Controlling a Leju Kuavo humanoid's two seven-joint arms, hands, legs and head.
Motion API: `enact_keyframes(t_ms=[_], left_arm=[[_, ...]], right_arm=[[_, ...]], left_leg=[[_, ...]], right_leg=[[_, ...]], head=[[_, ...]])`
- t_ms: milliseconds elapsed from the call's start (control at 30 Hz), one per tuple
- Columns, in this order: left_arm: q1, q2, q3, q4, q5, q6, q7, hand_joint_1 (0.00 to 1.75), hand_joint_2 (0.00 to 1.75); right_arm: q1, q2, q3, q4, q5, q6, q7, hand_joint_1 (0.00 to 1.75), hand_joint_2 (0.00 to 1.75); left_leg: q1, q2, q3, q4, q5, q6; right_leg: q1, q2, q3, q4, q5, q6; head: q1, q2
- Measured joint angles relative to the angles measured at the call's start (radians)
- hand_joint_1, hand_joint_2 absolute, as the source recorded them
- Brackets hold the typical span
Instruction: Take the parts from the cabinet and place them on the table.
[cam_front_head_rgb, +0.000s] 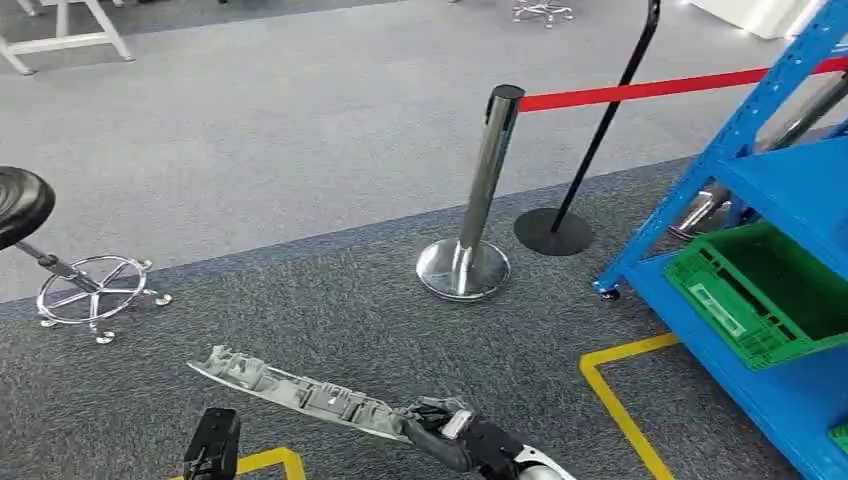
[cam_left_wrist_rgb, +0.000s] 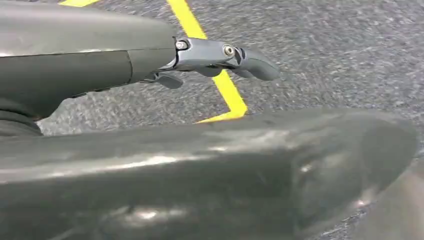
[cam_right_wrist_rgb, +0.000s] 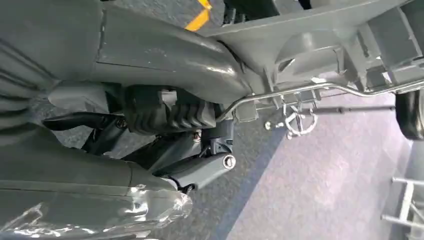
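A long grey plastic part (cam_front_head_rgb: 290, 385) with ribs and clips hangs level over the dark carpet, low in the head view. My right hand (cam_front_head_rgb: 455, 430) grips it at its right end. The right wrist view shows that hand (cam_right_wrist_rgb: 170, 115) wrapped around the part (cam_right_wrist_rgb: 320, 45), along which a thin metal rod runs. My left hand (cam_front_head_rgb: 212, 445) hangs at the lower left holding nothing. In the left wrist view its fingers (cam_left_wrist_rgb: 220, 57) stretch out over the carpet. The blue cabinet (cam_front_head_rgb: 780, 190) stands at the right with a green crate (cam_front_head_rgb: 760, 290) on a low shelf.
A chrome stanchion (cam_front_head_rgb: 480, 190) with a red belt (cam_front_head_rgb: 650, 90) stands ahead, with a black stand base (cam_front_head_rgb: 553, 230) beside it. A black stool (cam_front_head_rgb: 20, 205) on a chrome base (cam_front_head_rgb: 95, 290) is at the left. Yellow tape (cam_front_head_rgb: 620, 400) marks the floor by the cabinet.
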Motion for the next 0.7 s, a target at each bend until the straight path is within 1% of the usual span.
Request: enact_keyframes(t_ms=[33, 67, 100, 133, 167, 200, 267, 300, 333, 367, 400, 433, 467, 500, 533, 567, 600, 633, 667, 700], left_arm=[[0.001, -0.001, 0.000, 0.000, 0.002, -0.003, -0.003, 0.00, 0.00], [0.000, -0.001, 0.000, 0.000, 0.002, -0.006, -0.006, 0.00, 0.00], [-0.001, -0.002, 0.000, 0.000, 0.002, -0.009, -0.008, 0.00, 0.00], [-0.001, -0.002, 0.000, 0.000, 0.002, -0.010, -0.010, 0.00, 0.00], [-0.003, -0.001, 0.000, 0.000, 0.003, -0.010, -0.011, 0.00, 0.00], [-0.003, -0.001, 0.000, 0.000, 0.005, -0.011, -0.012, 0.00, 0.00], [0.002, -0.001, 0.000, 0.000, 0.006, -0.011, -0.019, 0.00, 0.00], [0.002, -0.001, 0.000, 0.000, 0.005, -0.011, -0.024, 0.00, 0.00], [0.003, -0.002, 0.000, 0.000, 0.005, -0.011, -0.026, 0.00, 0.00], [0.001, -0.002, 0.000, 0.000, 0.005, -0.011, -0.029, 0.00, 0.00], [0.000, -0.003, 0.000, 0.000, 0.003, -0.011, -0.031, 0.00, 0.00], [0.000, -0.005, 0.000, 0.000, 0.001, -0.013, -0.035, 0.00, 0.00], [0.003, -0.006, 0.000, 0.000, 0.000, -0.018, -0.039, 0.00, 0.00], [0.008, -0.006, 0.000, 0.000, 0.000, -0.021, -0.043, 0.00, 0.00], [0.013, -0.005, 0.000, 0.000, 0.000, -0.025, -0.045, 0.00, 0.00], [0.015, -0.003, 0.001, 0.000, 0.002, -0.026, -0.045, 0.00, 0.00], [0.016, -0.001, 0.001, 0.000, 0.002, -0.026, -0.046, 0.00, 0.00], [0.016, 0.000, 0.001, 0.000, 0.002, -0.026, -0.047, 0.00, 0.00], [0.013, -0.001, 0.001, 0.000, 0.002, -0.026, -0.048, 0.00, 0.00], [0.010, -0.001, 0.001, 0.000, 0.002, -0.026, -0.049, 0.00, 0.00]], right_arm=[[0.001, -0.001, 0.000, 0.000, 0.001, 0.000, 0.002, 1.75, 1.75], [0.001, -0.001, 0.000, 0.000, 0.002, 0.001, 0.003, 1.75, 1.75], [0.000, -0.001, 0.000, 0.000, 0.002, 0.001, 0.003, 1.75, 1.75], [-0.001, -0.001, 0.000, 0.000, 0.002, 0.001, 0.003, 1.75, 1.75], [-0.002, 0.000, 0.000, 0.000, 0.002, 0.002, 0.003, 1.75, 1.75], [-0.001, -0.001, 0.000, 0.000, 0.002, 0.002, 0.003, 1.75, 1.75], [0.001, 0.000, 0.000, 0.000, 0.002, 0.004, 0.005, 1.75, 1.75], [0.000, 0.000, 0.000, 0.000, 0.002, 0.007, 0.006, 1.75, 1.75], [0.000, 0.000, 0.000, 0.000, 0.002, 0.010, 0.006, 1.75, 1.75], [0.000, 0.000, 0.000, 0.000, 0.002, 0.012, 0.006, 1.75, 1.75], [0.000, 0.002, 0.000, 0.000, 0.002, 0.015, 0.005, 1.75, 1.75], [0.001, 0.003, 0.000, 0.000, 0.002, 0.018, 0.006, 1.75, 1.75], [0.001, 0.004, 0.000, 0.001, 0.002, 0.019, 0.008, 1.75, 1.75], [0.002, 0.006, 0.001, 0.003, 0.002, 0.021, 0.009, 1.75, 1.75], [0.002, 0.009, 0.002, 0.003, 0.003, 0.021, 0.011, 1.75, 1.75], [0.002, 0.013, 0.004, 0.004, 0.003, 0.021, 0.011, 1.75, 1.75], [0.001, 0.018, 0.004, 0.004, 0.003, 0.021, 0.011, 1.75, 1.75], [0.000, 0.023, 0.004, 0.004, 0.003, 0.021, 0.011, 1.75, 1.75], [0.000, 0.025, 0.004, 0.004, 0.003, 0.021, 0.011, 1.75, 1.75], [-0.001, 0.025, 0.004, 0.004, 0.002, 0.021, 0.011, 1.75, 1.75]], left_leg=[[0.001, -0.012, 0.000, 0.000, 0.000, 0.000], [0.002, -0.024, 0.001, 0.001, 0.001, -0.002], [0.005, -0.038, 0.002, 0.002, 0.002, -0.005], [0.006, -0.048, 0.001, 0.004, 0.001, -0.010], [0.002, -0.056, -0.006, 0.009, 0.002, -0.018], [0.002, -0.062, -0.012, 0.008, 0.006, -0.024], [0.009, -0.077, -0.016, 0.000, 0.016, -0.039], [0.009, -0.088, -0.016, 0.000, 0.016, -0.044], [0.007, -0.057, -0.022, 0.013, 0.004, -0.045], [0.002, -0.017, -0.046, 0.060, -0.028, -0.048], [0.002, 0.005, -0.083, 0.136, -0.067, -0.052], [0.002, 0.016, -0.128, 0.228, -0.105, -0.054], [0.002, 0.021, -0.165, 0.304, -0.130, -0.054], [0.002, 0.023, -0.179, 0.331, -0.129, -0.055], [0.002, 0.023, -0.167, 0.309, -0.106, -0.054], [0.002, 0.025, -0.136, 0.250, -0.070, -0.052], [0.001, 0.035, -0.090, 0.164, -0.030, -0.049], [0.000, 0.070, -0.037, 0.074, 0.001, -0.046], [-0.007, 0.124, -0.003, 0.017, -0.001, -0.046], [-0.007, 0.102, -0.007, 0.014, 0.000, -0.032]], right_leg=[[-0.001, 0.000, 0.015, -0.036, 0.030, 0.000], [-0.003, 0.002, 0.050, -0.113, 0.076, -0.001], [-0.007, 0.015, 0.103, -0.220, 0.129, -0.002], [-0.015, 0.053, 0.140, -0.300, 0.153, 0.002], [-0.020, 0.092, 0.149, -0.322, 0.136, 0.005], [-0.018, 0.077, 0.155, -0.319, 0.140, -0.003], [-0.010, 0.066, 0.150, -0.315, 0.143, -0.014], [-0.014, 0.054, 0.152, -0.322, 0.149, -0.023], [-0.015, 0.042, 0.156, -0.325, 0.151, -0.031], [-0.015, 0.031, 0.156, -0.326, 0.151, -0.039], [-0.012, 0.018, 0.155, -0.326, 0.150, -0.042], [-0.009, 0.004, 0.155, -0.326, 0.149, -0.043], [-0.007, -0.010, 0.155, -0.326, 0.148, -0.045], [-0.006, -0.021, 0.155, -0.326, 0.148, -0.046], [-0.006, -0.031, 0.155, -0.326, 0.147, -0.046], [-0.006, -0.041, 0.156, -0.326, 0.147, -0.045], [-0.006, -0.050, 0.157, -0.326, 0.145, -0.043], [-0.005, -0.058, 0.161, -0.326, 0.143, -0.040], [0.006, -0.066, 0.161, -0.322, 0.137, -0.033], [0.008, -0.073, 0.162, -0.323, 0.134, -0.028]], head=[[0.000, 0.000], [0.000, 0.000], [0.000, 0.000], [0.000, 0.000], [0.001, 0.000], [0.000, 0.000], [0.000, 0.000], [0.000, 0.000], [-0.001, 0.000], [-0.009, 0.000], [-0.010, 0.000], [-0.009, 0.000], [-0.009, 0.000], [-0.009, 0.000], [-0.009, 0.000], [-0.010, 0.000], [-0.009, 0.000], [-0.010, 0.000], [-0.012, 0.000], [-0.010, 0.000]])
